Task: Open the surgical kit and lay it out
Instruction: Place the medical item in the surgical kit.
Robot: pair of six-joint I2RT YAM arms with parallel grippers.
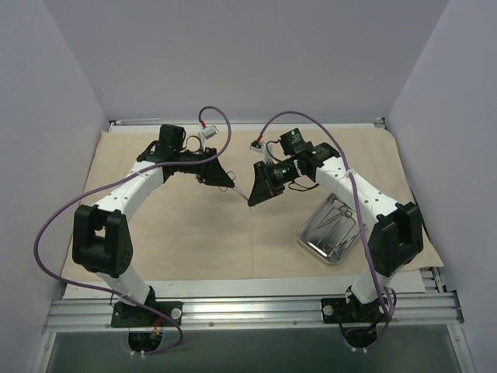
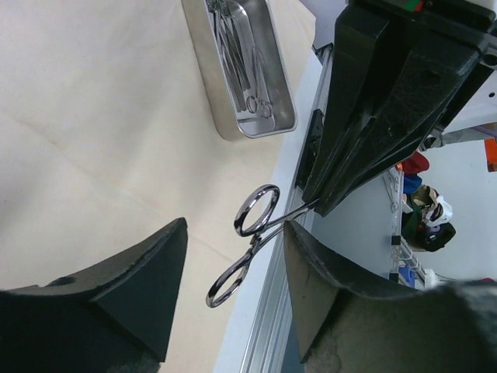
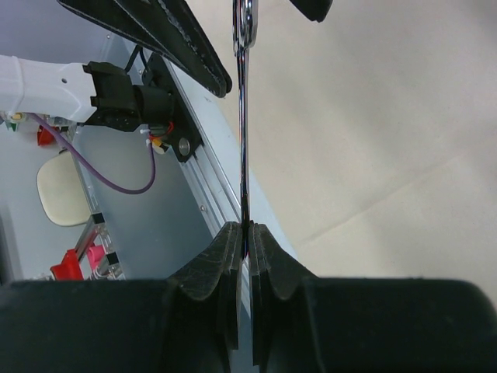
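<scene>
Cloth (image 1: 194, 233): unfolded and flat over the table (image 1: 233, 288), creases visible. Opening step judged done; laying out is in hand.

Tray (image 1: 330, 231): on the cloth at its near right side, beside the right arm. Several thin instruments (image 2: 245, 62) lie inside it, not yet laid out.

Forceps (image 3: 244, 132): held in the air above mid-cloth, between the two arms, clear of the tray.

Right pincer (image 3: 247, 233): clamped tight on the tip end of the forceps, ring handles pointing away toward the left arm. Judged to be presenting the handles for a hand-over.

Left pincer (image 2: 234, 233): jaws wide, one to each side of the ring handles and touching neither. Judged to have just let go of them, still opening.

Risk: the grip is on a thin, smooth tip. The forceps could pivot or slip if the right pincer lets go before the left has closed.
</scene>
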